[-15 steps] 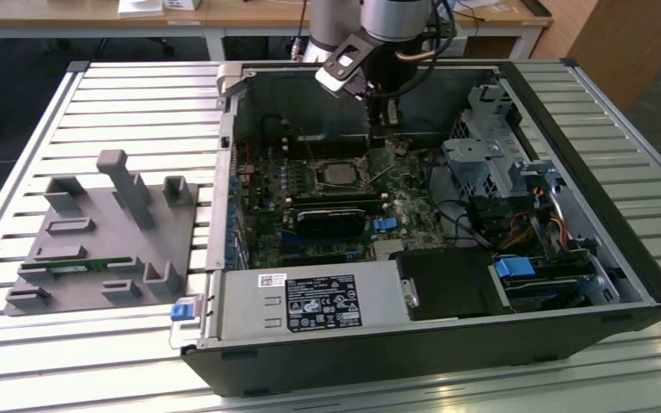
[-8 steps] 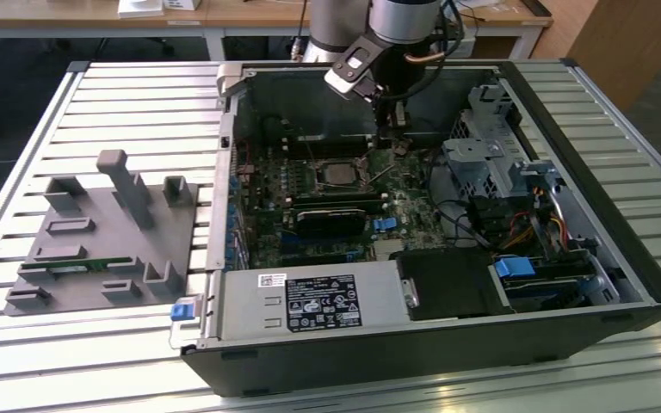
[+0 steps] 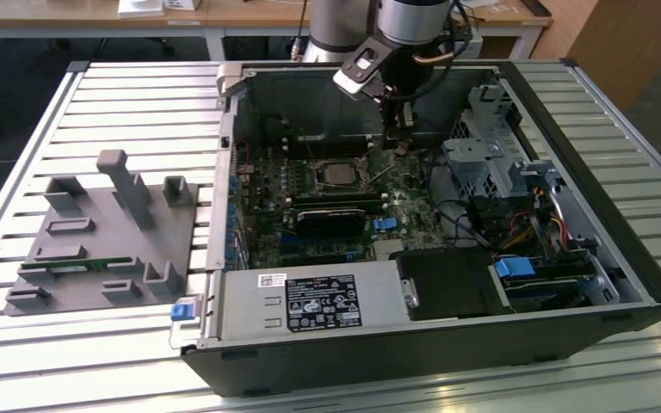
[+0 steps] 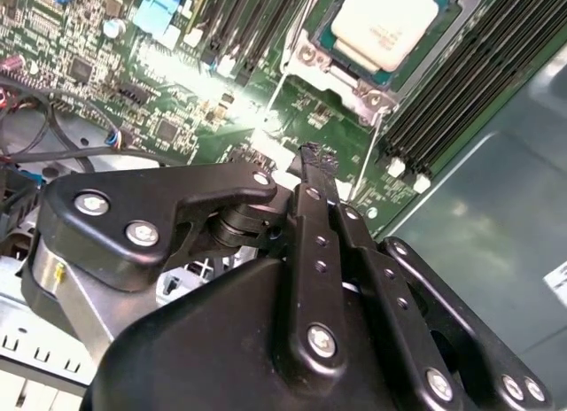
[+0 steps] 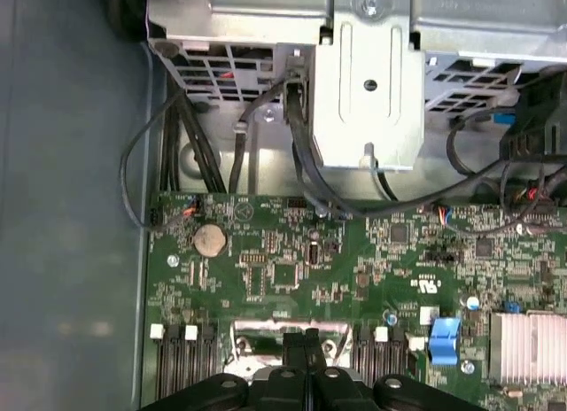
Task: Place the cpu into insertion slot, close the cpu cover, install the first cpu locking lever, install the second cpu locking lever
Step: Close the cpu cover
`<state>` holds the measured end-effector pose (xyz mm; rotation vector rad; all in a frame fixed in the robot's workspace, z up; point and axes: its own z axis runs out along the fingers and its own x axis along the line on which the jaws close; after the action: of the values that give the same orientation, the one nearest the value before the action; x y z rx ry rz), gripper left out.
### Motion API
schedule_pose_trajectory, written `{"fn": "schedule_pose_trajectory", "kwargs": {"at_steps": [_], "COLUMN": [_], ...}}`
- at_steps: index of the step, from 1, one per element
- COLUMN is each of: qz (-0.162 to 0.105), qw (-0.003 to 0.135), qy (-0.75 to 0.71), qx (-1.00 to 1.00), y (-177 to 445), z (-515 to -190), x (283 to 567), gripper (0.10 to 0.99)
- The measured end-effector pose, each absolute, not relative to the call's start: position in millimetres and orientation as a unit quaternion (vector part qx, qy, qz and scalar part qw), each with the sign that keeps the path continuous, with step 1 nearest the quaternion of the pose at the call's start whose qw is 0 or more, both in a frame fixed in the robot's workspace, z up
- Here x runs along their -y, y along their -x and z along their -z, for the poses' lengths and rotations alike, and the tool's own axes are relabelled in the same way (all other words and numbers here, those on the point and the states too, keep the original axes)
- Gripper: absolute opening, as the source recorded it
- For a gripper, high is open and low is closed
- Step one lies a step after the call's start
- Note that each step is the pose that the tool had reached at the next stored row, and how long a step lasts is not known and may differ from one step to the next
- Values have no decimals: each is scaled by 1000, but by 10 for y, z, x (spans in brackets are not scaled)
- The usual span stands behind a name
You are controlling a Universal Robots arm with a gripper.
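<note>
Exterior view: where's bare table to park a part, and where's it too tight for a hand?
Free: the slatted table past the grey fixture tray, up to the computer case's wall; also the strip at the exterior view's right of the case. Crowded: inside the case, where the tool hangs over the motherboard beside cables and the drive cage.

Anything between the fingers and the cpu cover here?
Nothing visible does. In the second wrist view the gripper, fingers together, hangs over the green board just beside the cpu cover, which frames the cpu. Only a short stretch of open board lies between them.
</note>
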<state>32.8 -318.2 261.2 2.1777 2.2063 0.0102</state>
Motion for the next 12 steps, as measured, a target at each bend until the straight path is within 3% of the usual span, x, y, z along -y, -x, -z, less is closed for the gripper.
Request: {"fn": "schedule_pose_trajectory", "kwargs": {"at_steps": [12], "qz": [-3], "qw": [21], "qy": [-702], "qx": [-712], "y": [-449], "z": [-2596], "x": [3145], "gripper": [106]}}
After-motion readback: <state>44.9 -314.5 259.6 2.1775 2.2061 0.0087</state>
